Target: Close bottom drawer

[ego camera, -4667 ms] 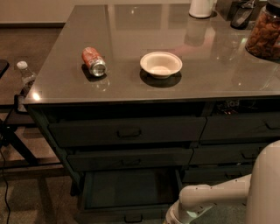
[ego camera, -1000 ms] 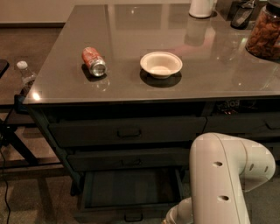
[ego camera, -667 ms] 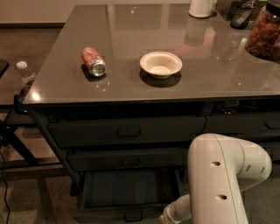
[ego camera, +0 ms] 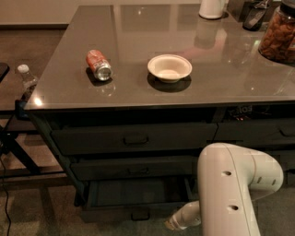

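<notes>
The bottom drawer (ego camera: 138,213) is the lowest of the wide dark grey stack under the table and stands partly pulled out. Its shallow tray (ego camera: 136,191) shows and its small dark pull faces front. The two drawers above it are shut. My white arm (ego camera: 230,184) fills the lower right and bends down and to the left. My gripper (ego camera: 171,225) is at the arm's low end, by the right end of the drawer's front, at floor level.
On the glass table top (ego camera: 230,78) lie a tipped red can (ego camera: 98,65) and a white bowl (ego camera: 169,68). A jar (ego camera: 279,34) and a white container (ego camera: 212,8) stand at the back right. A plastic bottle (ego camera: 27,78) stands to the left of the table.
My arm has swung in front of the right-hand drawers and its end has moved left to the drawer's front. The bottom drawer's front now sits a little further in.
</notes>
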